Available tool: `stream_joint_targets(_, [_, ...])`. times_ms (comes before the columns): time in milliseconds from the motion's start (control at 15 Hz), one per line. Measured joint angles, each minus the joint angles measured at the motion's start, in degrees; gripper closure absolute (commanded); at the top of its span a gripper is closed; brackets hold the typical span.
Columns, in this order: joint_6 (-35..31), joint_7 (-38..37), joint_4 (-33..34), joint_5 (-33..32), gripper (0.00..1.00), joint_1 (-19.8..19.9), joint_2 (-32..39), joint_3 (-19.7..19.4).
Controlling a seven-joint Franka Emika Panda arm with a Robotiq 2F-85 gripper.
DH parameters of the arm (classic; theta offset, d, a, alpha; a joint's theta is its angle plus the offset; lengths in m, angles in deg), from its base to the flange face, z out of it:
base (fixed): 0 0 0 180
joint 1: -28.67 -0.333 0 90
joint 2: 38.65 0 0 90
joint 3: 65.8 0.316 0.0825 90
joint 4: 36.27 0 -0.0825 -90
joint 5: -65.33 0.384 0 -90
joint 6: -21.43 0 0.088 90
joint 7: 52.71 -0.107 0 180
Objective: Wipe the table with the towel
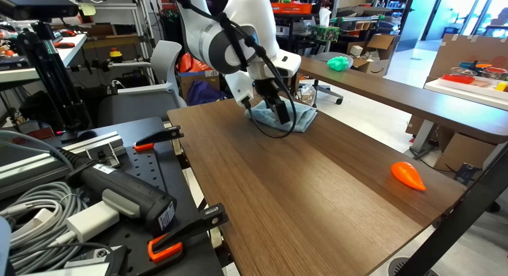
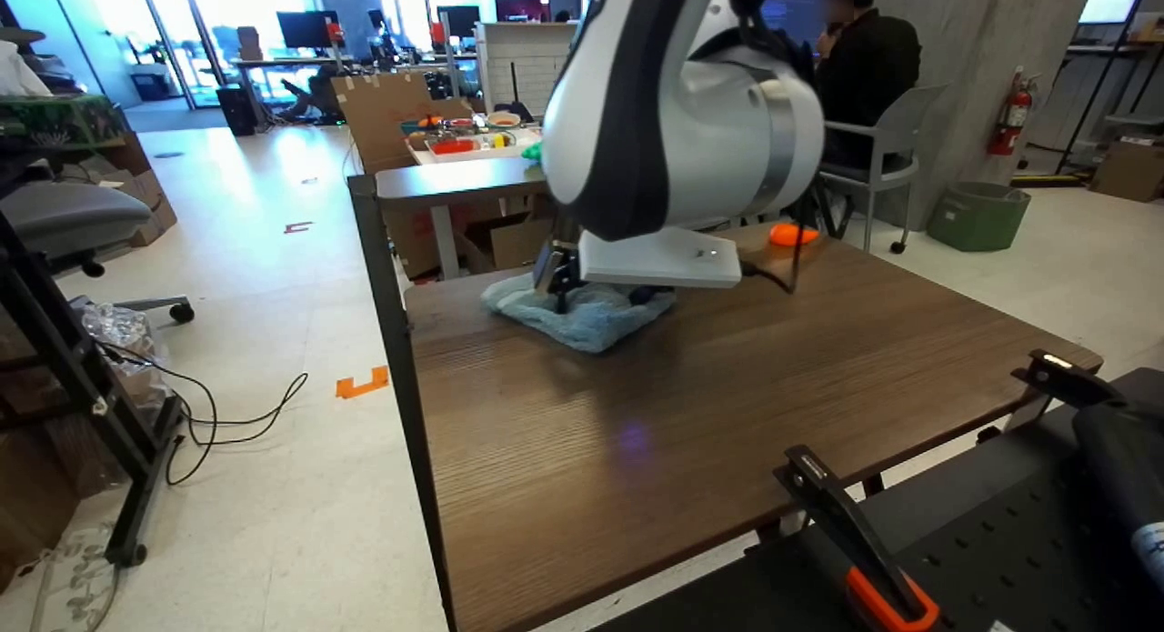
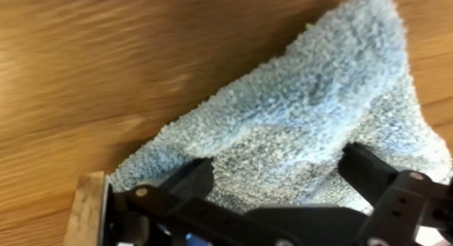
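Note:
The light blue-grey towel [image 1: 305, 116] lies crumpled near an edge of the brown wood-grain table [image 1: 297, 180], and it shows in both exterior views. In the wrist view the towel [image 3: 311, 83] spreads under the gripper [image 3: 277, 155], one corner pointing to the upper right. My fingers [image 3: 366, 168] stand wide apart, tips down against the cloth, which bulges up between them without being pinched. In an exterior view the gripper [image 2: 596, 295] is low over the towel [image 2: 587, 327], the arm hiding part of it.
An orange object [image 1: 407, 175] lies on the table toward its far end. Clamps [image 1: 170, 244] grip one long side, beside a black bench holding cables and a tool. A dark post [image 2: 391, 341] runs along another edge. A lighter table [image 1: 397, 93] holds a green object [image 1: 337, 63].

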Motion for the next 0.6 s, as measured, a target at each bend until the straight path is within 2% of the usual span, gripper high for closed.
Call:
stream_joint_targets(267, [0.07,2.74,-9.61,-0.82,0.0,0.56,-5.47,-6.58])
stream_joint_targets(600, [-0.01,11.64,-23.12,-7.86,0.0,2.42,-13.35,-8.22])
